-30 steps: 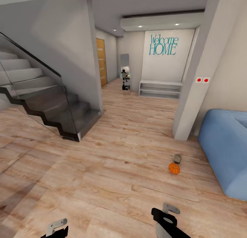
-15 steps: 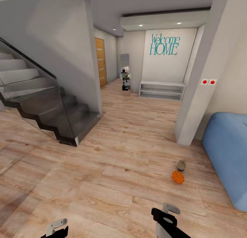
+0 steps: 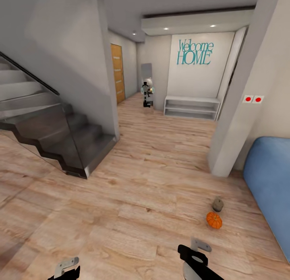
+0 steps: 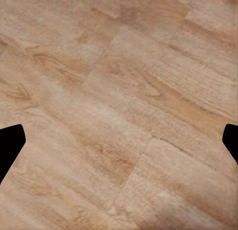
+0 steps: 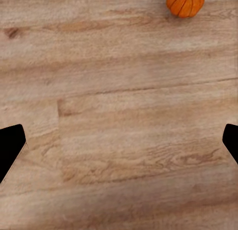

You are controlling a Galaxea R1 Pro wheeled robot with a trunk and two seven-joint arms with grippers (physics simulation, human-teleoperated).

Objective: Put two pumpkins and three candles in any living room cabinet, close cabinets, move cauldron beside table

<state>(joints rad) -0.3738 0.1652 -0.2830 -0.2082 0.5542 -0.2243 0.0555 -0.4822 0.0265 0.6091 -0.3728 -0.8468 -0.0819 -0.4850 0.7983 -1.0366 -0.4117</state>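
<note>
The pumpkin (image 3: 214, 220) lies on the wooden floor (image 3: 133, 199), just beside the blue sofa (image 3: 270, 183), and one candle (image 3: 218, 204) stands close behind it, a little nearer to the white pillar (image 3: 235, 123) than the pumpkin is. The two are near each other, but I cannot tell if they touch. In the right wrist view the pumpkin (image 5: 185, 2) shows at the edge of the picture, well apart from the dark fingertips.

Compared with the pictures of a second ago, the whole scene has shifted: the pumpkin and the candle now sit lower and more to the right in the head view, the sofa shows less of itself, and the staircase (image 3: 60, 139) has slid toward the left. This is the camera moving with the base, not the things moving. I judge that the robot is rolling toward the pumpkin and the candle, and that the picking step has not begun.

The right gripper (image 5: 119, 141) has its fingers spread wide and holds nothing; below it there is only bare floor. The left gripper (image 4: 119, 141) is spread wide as well, also empty, over the planks.

For the task this means little progress yet: this pumpkin and this candle are not in a cabinet. The robot probably needs to come closer to the sofa and lower the right arm before a grasp is possible.
</note>
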